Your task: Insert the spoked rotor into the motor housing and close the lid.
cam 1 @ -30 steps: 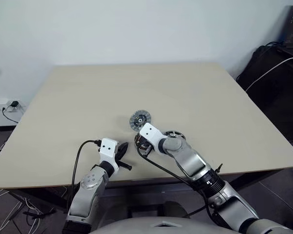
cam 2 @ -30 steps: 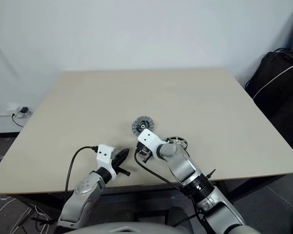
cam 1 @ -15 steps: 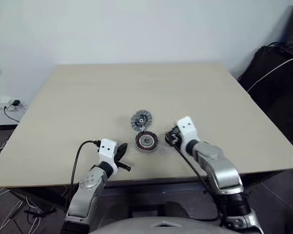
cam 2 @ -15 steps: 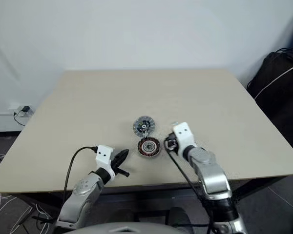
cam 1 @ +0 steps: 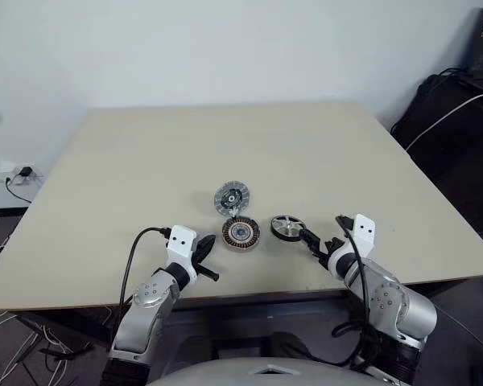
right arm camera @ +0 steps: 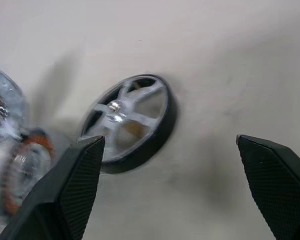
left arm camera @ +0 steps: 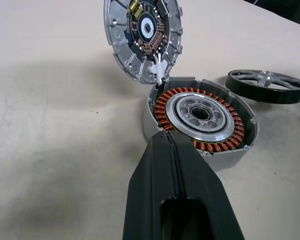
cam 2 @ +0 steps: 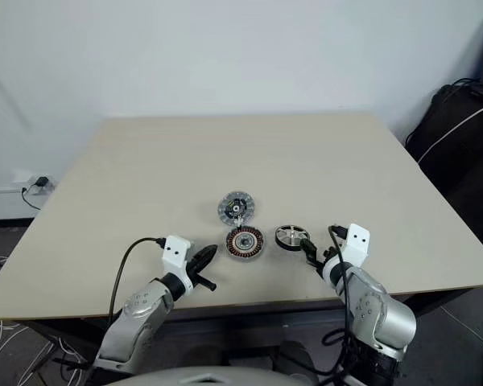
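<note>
The spoked rotor lies flat on the worktop, just ahead of the right tool and a little toward the robot's left of it. In the right wrist view the black ring sits between the two spread fingers and slightly off toward one of them, so the coming move looks like a short reach forward and down to straddle the rim. The right tool is wide open and holds nothing; it is plainly the nearer one to the rotor.

The rotor is a thin black ring with pale metal spokes running to a small bright hub. It has no long axis, so any line across the rim should serve for a pinch.

Just beside it, on the robot's left, sits the motor housing, apart from the rotor by a narrow strip of bare worktop. It is a shallow round metal can, open upward, with a band of copper-brown windings around a smooth silvery centre with a dark bore. The rotor would have to travel that short way sideways to drop in.

The lid lies behind the housing and touches its far edge through a small white hinge piece, swung open with its ribbed inner face showing.

The left tool is closed and empty, pointing at the housing's near wall.
</note>
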Robot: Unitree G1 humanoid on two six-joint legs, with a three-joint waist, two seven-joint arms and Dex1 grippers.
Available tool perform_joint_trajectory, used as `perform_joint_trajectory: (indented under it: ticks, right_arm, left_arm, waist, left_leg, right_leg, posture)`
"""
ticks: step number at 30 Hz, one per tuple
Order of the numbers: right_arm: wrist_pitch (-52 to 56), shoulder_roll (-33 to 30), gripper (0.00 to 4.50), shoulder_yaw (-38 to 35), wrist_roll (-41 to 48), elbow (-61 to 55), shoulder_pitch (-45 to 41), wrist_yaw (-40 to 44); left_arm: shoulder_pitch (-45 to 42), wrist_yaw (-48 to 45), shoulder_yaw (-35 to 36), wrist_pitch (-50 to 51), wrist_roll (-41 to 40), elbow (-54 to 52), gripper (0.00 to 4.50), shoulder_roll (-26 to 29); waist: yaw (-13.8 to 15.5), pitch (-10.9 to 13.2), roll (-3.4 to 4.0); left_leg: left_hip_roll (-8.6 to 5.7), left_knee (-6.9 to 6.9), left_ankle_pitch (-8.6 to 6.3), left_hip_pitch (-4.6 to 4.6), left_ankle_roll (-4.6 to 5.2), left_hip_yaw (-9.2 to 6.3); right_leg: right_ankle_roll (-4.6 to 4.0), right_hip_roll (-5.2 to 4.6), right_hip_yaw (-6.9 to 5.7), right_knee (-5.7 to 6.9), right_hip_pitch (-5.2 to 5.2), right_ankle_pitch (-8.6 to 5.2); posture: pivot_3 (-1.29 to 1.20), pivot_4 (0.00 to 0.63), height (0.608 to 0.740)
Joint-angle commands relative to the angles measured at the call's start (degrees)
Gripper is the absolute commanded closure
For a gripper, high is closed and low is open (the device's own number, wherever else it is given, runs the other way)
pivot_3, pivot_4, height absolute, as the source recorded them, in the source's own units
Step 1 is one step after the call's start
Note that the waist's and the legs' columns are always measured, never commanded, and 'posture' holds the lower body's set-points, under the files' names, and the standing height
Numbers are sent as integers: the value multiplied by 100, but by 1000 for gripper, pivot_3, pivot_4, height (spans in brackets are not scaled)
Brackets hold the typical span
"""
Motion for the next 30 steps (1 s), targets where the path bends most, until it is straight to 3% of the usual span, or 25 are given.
perform_joint_trajectory:
  ticks: [1, 9, 27, 30]
  right_arm:
    - [315, 533, 27, -501, 602, 7, -325, -218]
    - [488, 741, 27, -936, 1395, 597, -665, -645]
    - [-587, 639, 27, -568, 2500, 1927, -769, -1202]
    - [-759, 574, 640, -458, 2597, 2057, -714, -1319]
  left_arm:
    - [-75, -26, -8, -2, -75, -120, 4500, 20]
    - [32, 47, 26, 25, -83, -234, 4500, 9]
    - [52, 102, 24, 21, -80, -306, 4500, 24]
    - [41, 106, 21, 23, -78, -302, 4500, 21]
  waist:
    - [-4, 0, 2]
    - [-38, 4, 20]
    - [-109, 7, 27]
    - [-126, 8, 27]
  left_leg:
    - [0, -1, -1, 0, 1, 0]
    - [4, -7, 0, -1, 0, 3]
    - [5, -6, 2, 0, 4, 9]
    - [4, -6, 2, 0, 5, 10]
  right_leg:
    - [0, 0, 0, -1, -2, 0]
    - [-6, 2, 1, 3, 0, -4]
    - [-3, 4, 5, 2, 3, -4]
    - [-3, 4, 6, 2, 2, -4]
  posture:
    - [0, 0, 740]
    - [0, 0, 740]
    - [0, 0, 740]
    - [0, 0, 740]
